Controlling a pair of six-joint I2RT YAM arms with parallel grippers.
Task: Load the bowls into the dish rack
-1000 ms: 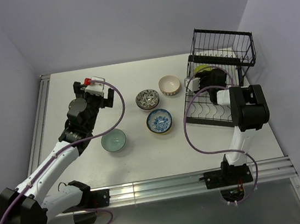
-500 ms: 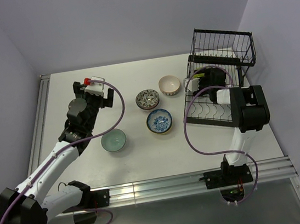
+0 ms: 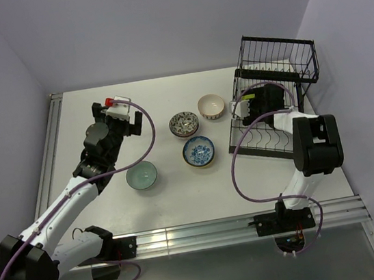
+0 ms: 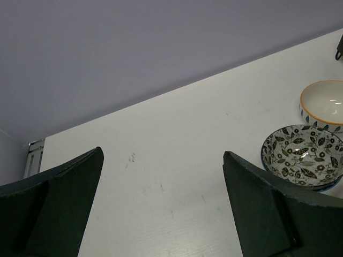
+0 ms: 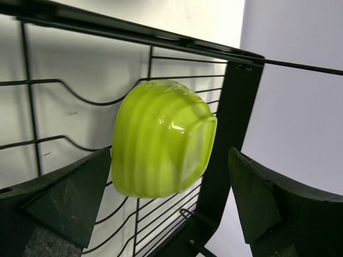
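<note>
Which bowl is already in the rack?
The lime-green bowl, tipped on its side in the rack; the teal, floral, blue and cream bowls sit upright on the table.

you see your left gripper point(image 4: 162, 155) spread wide above the white table point(image 4: 187, 123). the floral bowl point(image 4: 303, 155) sits at right. the cream bowl point(image 4: 324, 101) lies just beyond it.

A: Bowls, count?
B: Five. Teal bowl point(image 3: 141, 176), floral bowl point(image 3: 183, 123), cream bowl point(image 3: 211, 106), blue-and-white bowl point(image 3: 198, 151), lime-green bowl point(image 5: 161, 139). One of each colour.
A: Racks?
B: One dish rack point(image 3: 270, 139). There's a pale thing in its tall end; can't tell if it's a sixth bowl.
A: Arms?
B: Two: left arm point(image 3: 65, 208), right arm point(image 3: 312, 144). One gripper each, left gripper point(image 4: 162, 152), right gripper point(image 5: 169, 152). Two fingers apiece, four total.
A: Cables?
B: Two purple cables point(image 3: 235, 168), one per arm.
A: Tables?
B: One table point(image 3: 174, 197).
</note>
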